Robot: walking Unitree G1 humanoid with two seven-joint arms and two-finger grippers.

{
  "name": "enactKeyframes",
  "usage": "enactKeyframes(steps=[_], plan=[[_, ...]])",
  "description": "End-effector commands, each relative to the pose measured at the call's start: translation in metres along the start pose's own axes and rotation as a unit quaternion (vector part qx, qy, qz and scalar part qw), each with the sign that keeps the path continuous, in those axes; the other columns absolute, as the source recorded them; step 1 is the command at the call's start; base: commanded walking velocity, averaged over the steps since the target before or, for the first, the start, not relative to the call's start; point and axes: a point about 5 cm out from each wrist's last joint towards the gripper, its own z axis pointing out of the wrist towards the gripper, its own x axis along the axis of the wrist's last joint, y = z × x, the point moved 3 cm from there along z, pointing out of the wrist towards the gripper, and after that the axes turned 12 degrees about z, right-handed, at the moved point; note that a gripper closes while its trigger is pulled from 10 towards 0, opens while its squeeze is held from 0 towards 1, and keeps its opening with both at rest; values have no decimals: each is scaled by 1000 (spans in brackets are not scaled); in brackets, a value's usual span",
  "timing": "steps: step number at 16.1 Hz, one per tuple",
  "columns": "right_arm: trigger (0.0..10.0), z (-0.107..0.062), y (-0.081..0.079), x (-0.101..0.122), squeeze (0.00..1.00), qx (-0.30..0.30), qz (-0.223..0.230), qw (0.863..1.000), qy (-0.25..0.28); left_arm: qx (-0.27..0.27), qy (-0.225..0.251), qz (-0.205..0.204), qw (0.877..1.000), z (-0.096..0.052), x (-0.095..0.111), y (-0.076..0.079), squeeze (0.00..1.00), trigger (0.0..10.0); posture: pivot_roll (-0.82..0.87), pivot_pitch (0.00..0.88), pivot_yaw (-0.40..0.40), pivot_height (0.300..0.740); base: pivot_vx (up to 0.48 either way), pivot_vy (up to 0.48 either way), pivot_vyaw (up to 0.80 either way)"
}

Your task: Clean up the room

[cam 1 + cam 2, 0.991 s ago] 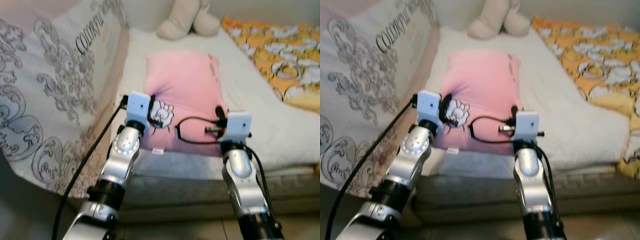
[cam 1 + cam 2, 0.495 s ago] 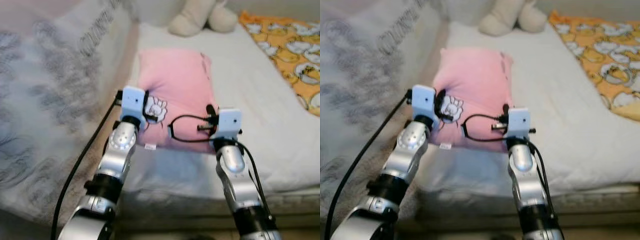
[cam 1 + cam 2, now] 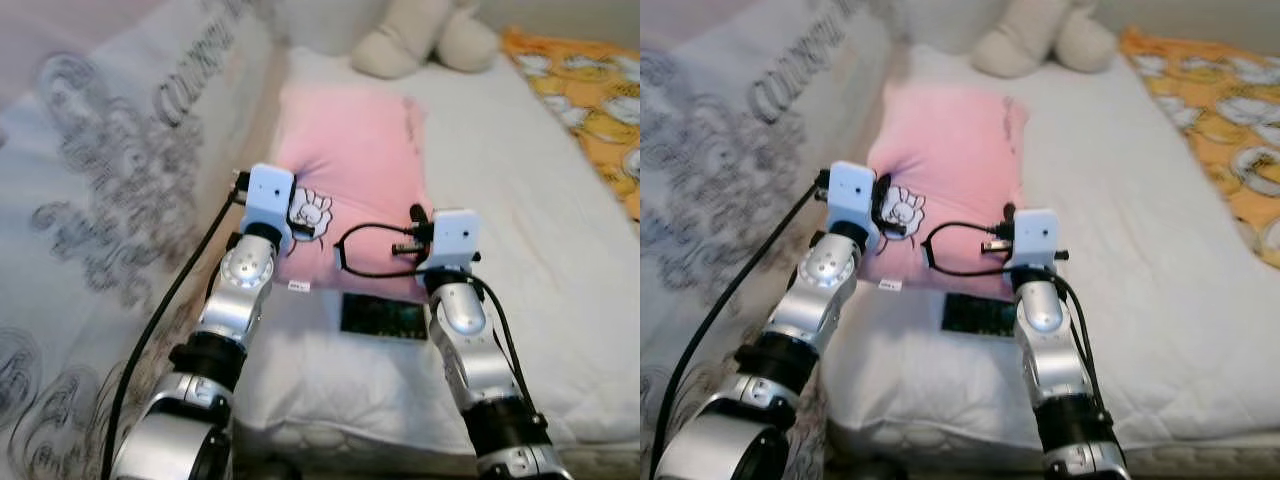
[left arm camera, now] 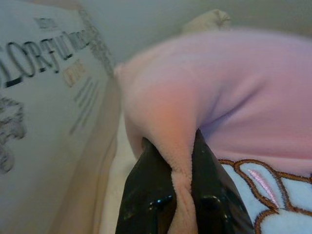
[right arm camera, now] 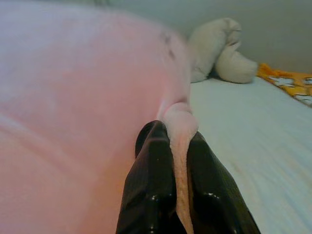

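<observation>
Both hands are clamped onto the pink pillow [image 3: 350, 180]. The left hand [image 4: 174, 192] has its two black fingers [image 4: 146, 195] pinched tight on a fold of fabric at the pillow's left side edge, right beside the embroidered rabbit patch [image 3: 312, 214]. The right hand [image 5: 176, 168] does the same at the right side edge, a ridge of pink plush squeezed between its fingers [image 5: 151, 180] with no gap showing. So the pillow is gripped at both side edges, the arms reaching forward side by side over the foot of the bed.

The pillow lies lengthwise on the white mattress [image 3: 520, 230], its far end pointing toward a cream stuffed toy [image 3: 425, 40] that sits at the head of the bed, apart from the pillow. A small white tag [image 3: 298, 287] hangs at the pillow's near edge by the left hand. Just under that near edge, between the two arms, a dark flat rectangular object [image 3: 383, 317] lies on the mattress; what it is cannot be told.

Room to move: to the left, a grey patterned quilt with lettering [image 3: 120, 170] crowds close against the pillow's left side. To the right the mattress is broad and open, up to an orange patterned blanket [image 3: 590, 90] at the far right edge. The near edge of the mattress sits just below the forearms.
</observation>
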Motion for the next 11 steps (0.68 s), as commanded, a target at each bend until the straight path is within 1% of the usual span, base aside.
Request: enactKeyframes(steps=[1,3,4,5,6,8,9,10,11], plan=[[10000,-3,18,0,0,-27,0,1000,4,32,25,-2,999,6,14,-14,0,10000,-38,0,46,740,0,0,0],[10000,-3,17,-3,0,-26,2,1000,1,33,14,4,999,6,8,-14,0,10000,-43,0,54,740,0,0,0],[10000,-2,16,-2,0,-26,3,1000,2,41,8,-2,999,6,5,-17,0,10000,-48,0,58,740,0,0,0],[10000,-1,15,-2,0,-27,3,1000,3,46,8,3,999,5,4,-20,0,10000,-47,0,58,740,0,0,0],[10000,4,16,-1,0,-31,5,999,5,53,8,21,998,9,4,-24,0,10000,-50,0,68,740,0,0,0],[10000,13,17,0,0,-34,-2,999,5,66,-3,20,998,17,3,-30,0,10000,-57,0,69,740,0,0,0],[10000,16,19,0,0,-35,-3,999,4,65,-4,25,998,21,5,-31,0,10000,-57,14,70,740,0,0,0],[10000,22,23,2,0,-40,-8,999,1,60,-17,37,997,27,4,-30,0,10000,-53,47,71,740,0,0,0],[10000,28,28,3,0,-46,-13,999,0,59,-30,39,997,31,3,-30,0,10000,-49,76,68,740,0,0,0]])
